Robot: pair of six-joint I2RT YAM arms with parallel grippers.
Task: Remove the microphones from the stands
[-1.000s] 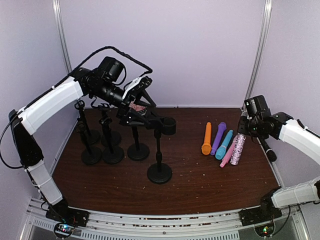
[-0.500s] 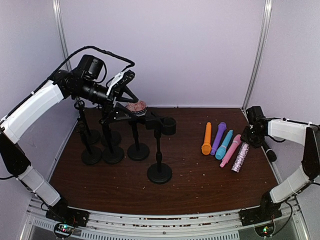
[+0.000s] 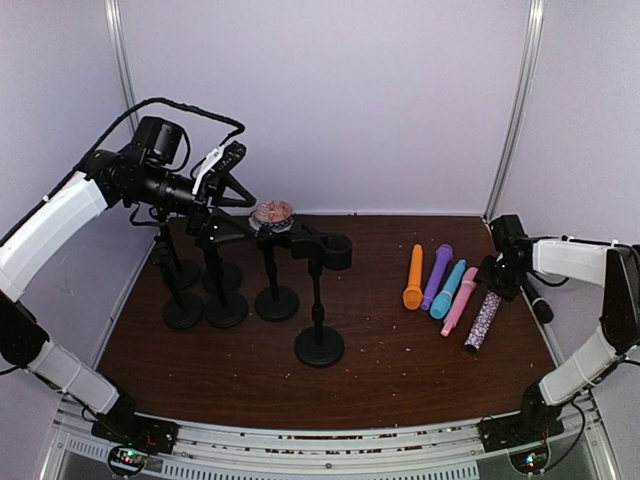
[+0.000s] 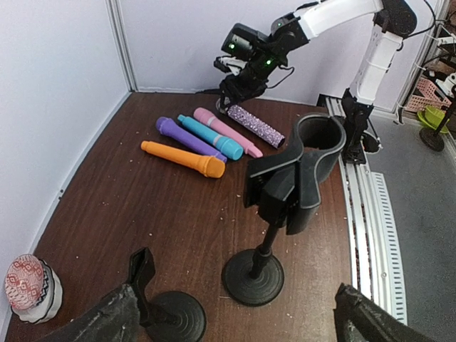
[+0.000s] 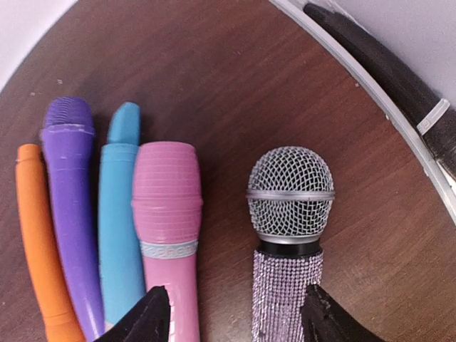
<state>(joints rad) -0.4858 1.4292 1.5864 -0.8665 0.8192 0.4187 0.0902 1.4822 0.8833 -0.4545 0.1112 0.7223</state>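
Observation:
A round object with a pink patterned top point(image 3: 272, 212) sits by the back wall, behind a black stand point(image 3: 275, 298); its top shows in the left wrist view point(image 4: 28, 285). My left gripper point(image 3: 222, 200) is open and empty, raised to the left of that object and apart from it point(image 4: 235, 324). My right gripper point(image 3: 500, 275) is open, low over a sparkly silver-headed microphone point(image 5: 291, 214) that lies on the table point(image 3: 480, 318) between its fingers point(image 5: 235, 320).
A front stand point(image 3: 320, 340) has an empty clip point(image 4: 306, 157). More black stands point(image 3: 205, 305) crowd the left. Orange point(image 3: 412, 280), purple point(image 3: 437, 275), teal point(image 3: 450, 290) and pink point(image 3: 460, 300) microphones lie side by side at the right.
My left gripper has drawn back to the left, away from the pink-topped object. My right arm has come down and its gripper now stands open over the sparkly microphone, which lies on the table.

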